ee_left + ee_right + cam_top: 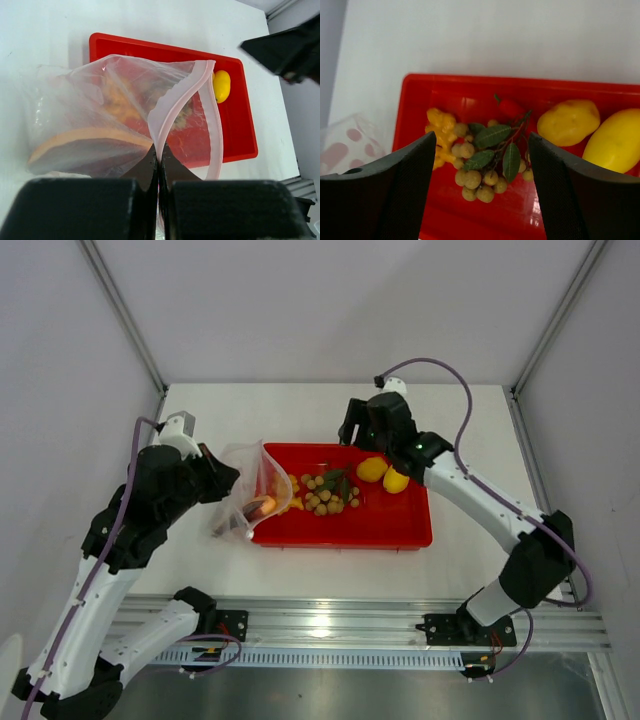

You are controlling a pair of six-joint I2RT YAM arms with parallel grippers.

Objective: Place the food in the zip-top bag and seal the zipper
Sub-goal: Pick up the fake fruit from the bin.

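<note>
A white table (300, 405) sits between plain white walls, with a metal rail along its near edge where the two arms are bolted. A red tray (390, 525) lies in the middle of the table. At the tray's left end is the bag (245, 490), a clear pouch with pink dots, with its mouth gaping toward the tray and overlapping the tray's left rim. The left claw (159, 165) is pressed together on the bag's mouth edge, pinching the pinkish zipper (172, 100), which curves up and away from the fingers in an open loop. Inside the bag lies a long dark brown stick (85, 145) with an orange edge, resting low against the near wall of the plastic. On the tray, the two yellow fruits (568, 121) lie side by side toward the right, touching each other. The bunch of small tan fruits (475, 175) with green leaves lies left of them, near the middle. Orange chunks (440, 125) lie just beside the bunch on its left, close to the bag. The right claw (481, 142) hangs above the far side of the tray, over the bunch, with its fingers spread wide apart and nothing between them.
</note>
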